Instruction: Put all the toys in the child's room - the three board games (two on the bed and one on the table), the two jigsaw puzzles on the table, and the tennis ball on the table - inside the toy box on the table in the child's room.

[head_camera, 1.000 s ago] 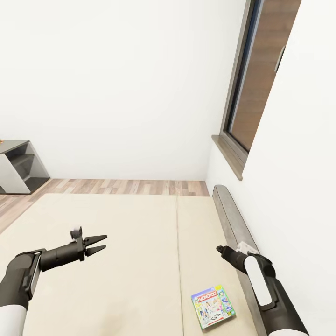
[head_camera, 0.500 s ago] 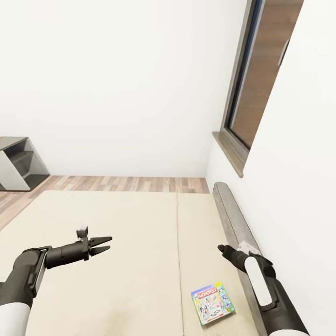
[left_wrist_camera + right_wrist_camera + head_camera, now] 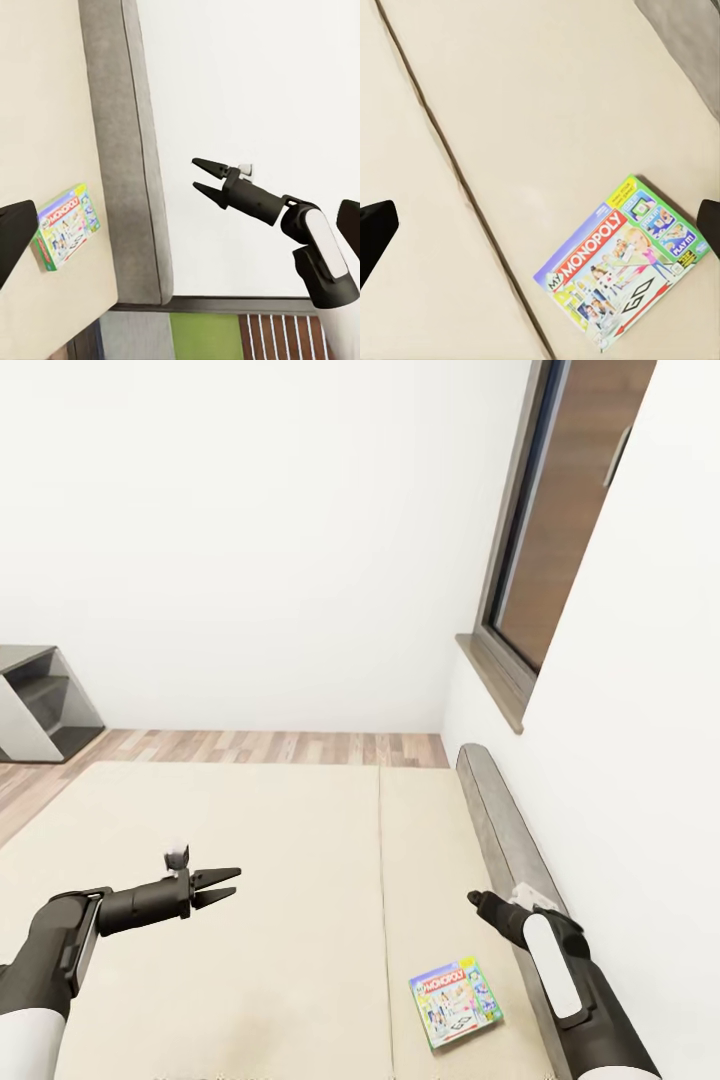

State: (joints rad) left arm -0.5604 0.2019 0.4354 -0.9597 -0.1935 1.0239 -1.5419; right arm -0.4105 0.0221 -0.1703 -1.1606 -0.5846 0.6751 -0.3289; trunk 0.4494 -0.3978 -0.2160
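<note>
A board game (image 3: 455,1003), a flat box with "My Monopoly" print, lies on the cream mattress of the bed (image 3: 250,830), right of the seam and close to the grey headboard (image 3: 500,820). My right gripper (image 3: 473,900) hovers above and just beyond the box. It is open, as the left wrist view shows (image 3: 201,173). The right wrist view looks straight down on the board game (image 3: 622,262), with a dark fingertip at either edge of that picture. My left gripper (image 3: 222,885) is open over the bare mattress left of the seam, well away from the board game (image 3: 64,225).
A white wall stands behind the bed, with a strip of wood-plank floor (image 3: 250,748) in between. A window (image 3: 560,530) with a dark sill (image 3: 490,680) is set in the right wall above the headboard. A grey shelf unit (image 3: 30,705) stands at far left.
The whole view has drifted slightly, so the camera moved. My left gripper edged a little to the right over the mattress. The board game lies where it was.
</note>
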